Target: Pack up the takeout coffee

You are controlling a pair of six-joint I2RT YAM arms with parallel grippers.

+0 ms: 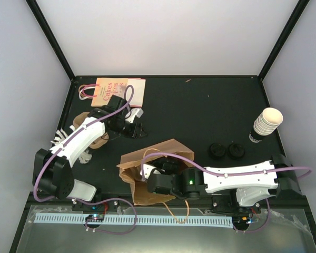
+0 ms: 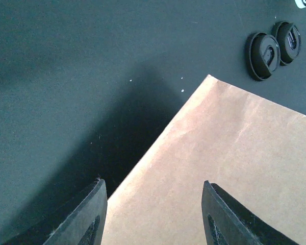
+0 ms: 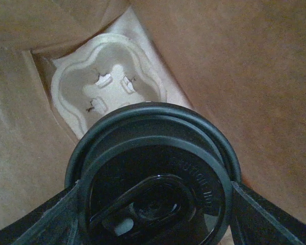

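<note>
- Right claw [image 3: 155, 217] pinched the coffee [image 3: 153, 168] by its lid, inside the bag [image 1: 163, 149] at the desk's [image 1: 210, 105] 6 o'clock.
- Tray [image 3: 107, 76] lay at the coffee's 11 o'clock.
- Left claw [image 2: 153, 214] hung spread over the bag's edge.

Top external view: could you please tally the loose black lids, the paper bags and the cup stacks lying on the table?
Loose black lids: 2
Paper bags: 2
Cup stack: 1
Total: 5
</note>
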